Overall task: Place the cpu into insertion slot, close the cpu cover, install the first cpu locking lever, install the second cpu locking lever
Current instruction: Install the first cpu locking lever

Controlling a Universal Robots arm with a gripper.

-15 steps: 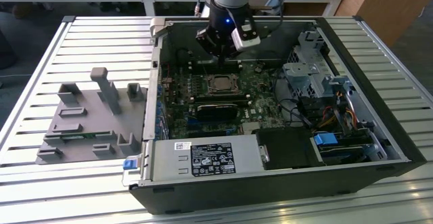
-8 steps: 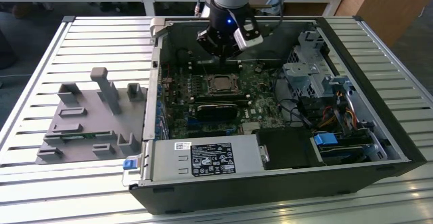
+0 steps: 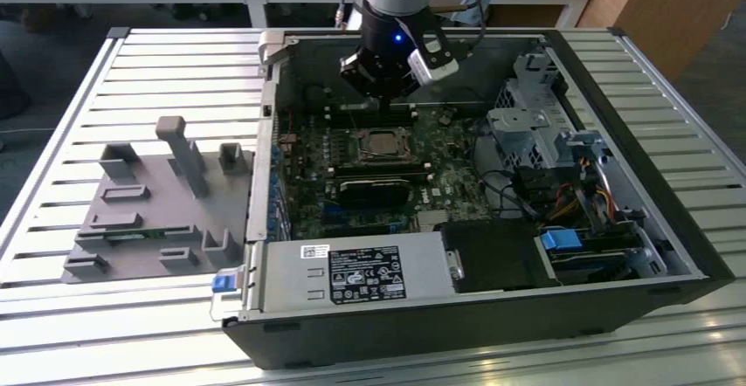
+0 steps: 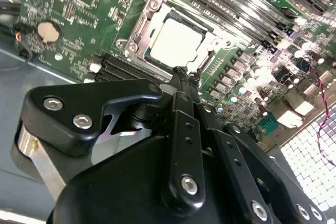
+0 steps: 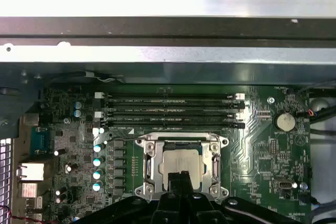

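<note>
The desk is carrying a grey fixture toward its edge at the exterior view's left, well apart from the work. Just beside the fixture, the open case is occupying the middle of the desk, with the green board lying flat inside it.

Near the middle of the board, the slot is holding the cpu, which is sitting flat and square in it. The cover is lying around the cpu, with the chip's grey top showing through its window.

The pincer is hanging above the board, nearest the edge of the slot, and is not touching the cpu. In both wrist views its fingertips are standing together, with nothing seen between them.

Progress, as judged from this state:
- Placing the cpu: looking done.
- Closing the cover: looking done, since the frame is appearing level with the slot.
- Installing the two levers: it cannot be told whether either is latched.
</note>
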